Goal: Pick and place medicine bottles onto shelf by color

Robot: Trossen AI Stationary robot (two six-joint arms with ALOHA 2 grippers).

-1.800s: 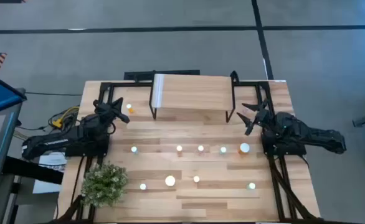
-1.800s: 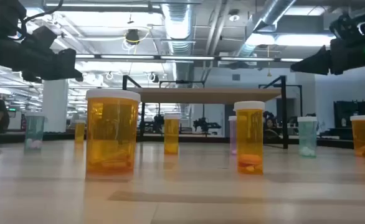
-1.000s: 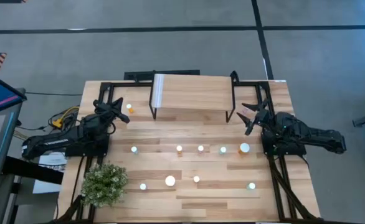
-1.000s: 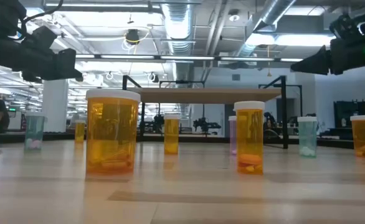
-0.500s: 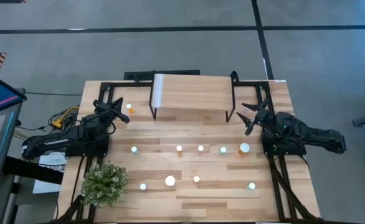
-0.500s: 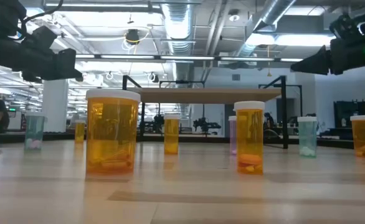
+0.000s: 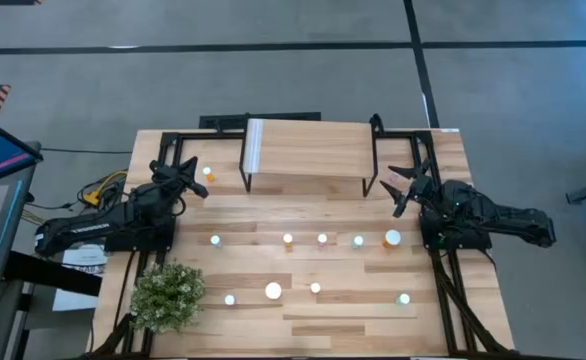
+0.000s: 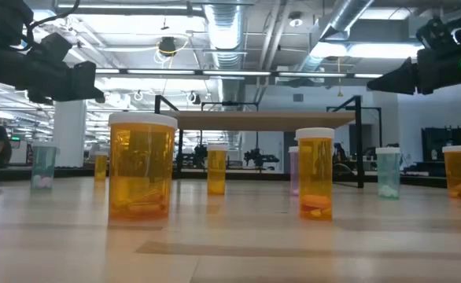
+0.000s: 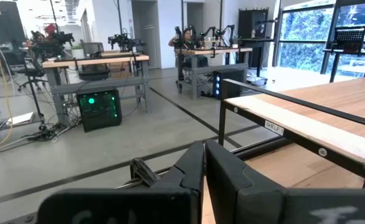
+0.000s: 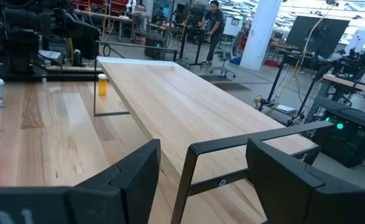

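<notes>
wooden table (image 7: 303, 330) under two idle arms: left tool (image 7: 198, 180) shut and empty, right tool (image 7: 397, 189) open, holding nothing

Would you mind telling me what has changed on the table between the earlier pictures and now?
Nothing visibly changed. The left claw stays shut beside the shelf, the right claw stays open at the shelf's other end, neither holding anything, and the medicine bottles stand where they were on the table.
</notes>
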